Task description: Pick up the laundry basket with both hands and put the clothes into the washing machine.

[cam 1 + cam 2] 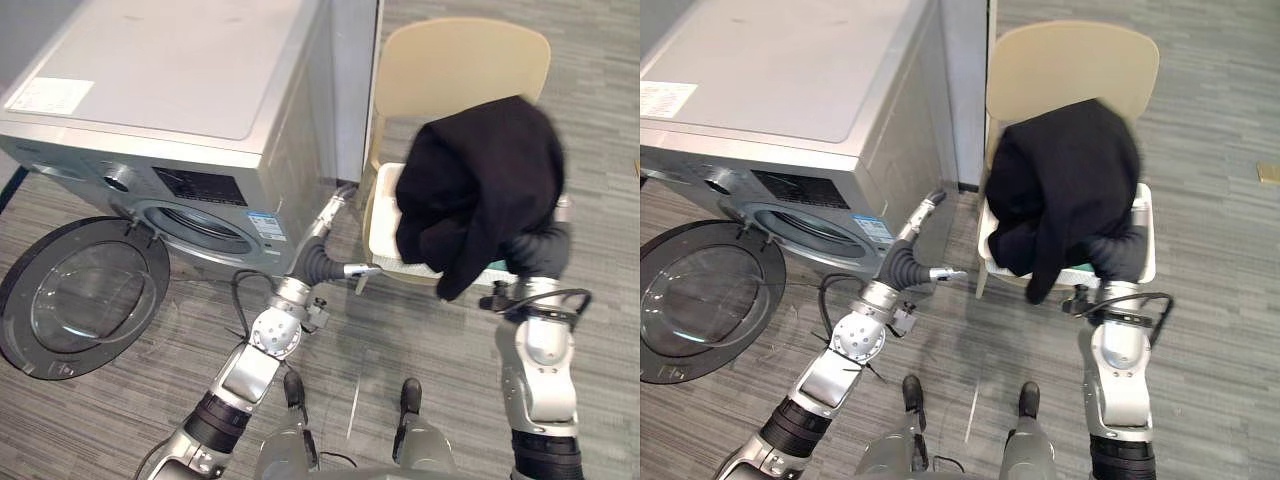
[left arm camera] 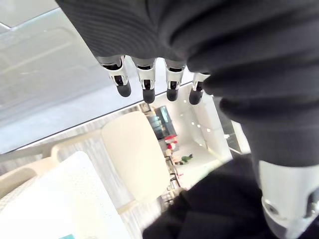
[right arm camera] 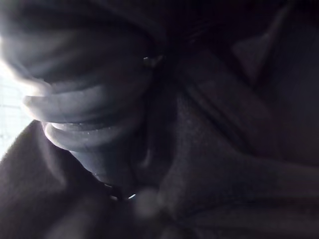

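Washing machine (image 1: 180, 110): it stands at the left on the grey floor (image 1: 600, 120). Its round door (image 1: 80, 295) is swung fully open to the left and the drum opening is exposed.

Chair (image 1: 450, 65): beige, just right of the machine, with its back on the far side.

Laundry basket (image 1: 385, 215): white, resting on the chair seat. A black garment (image 1: 480, 190) is held up above it by the right hand, hiding part of the basket, and hangs past the near edge.

Left hand (image 1: 322, 255): it is positioned between the machine's right front corner and the left side of the basket, just beside the basket's near left corner. Contact with the basket cannot be confirmed. In the left wrist view the fingers (image 2: 144, 79) are straight in a row and spread from the thumb, with nothing held. The chair back and the basket's white wall show beyond them.

Right hand (image 1: 545, 250): it is at the right side of the basket, with its dark ribbed cover showing beneath the hanging garment. The rest is buried in black cloth, which it grips.
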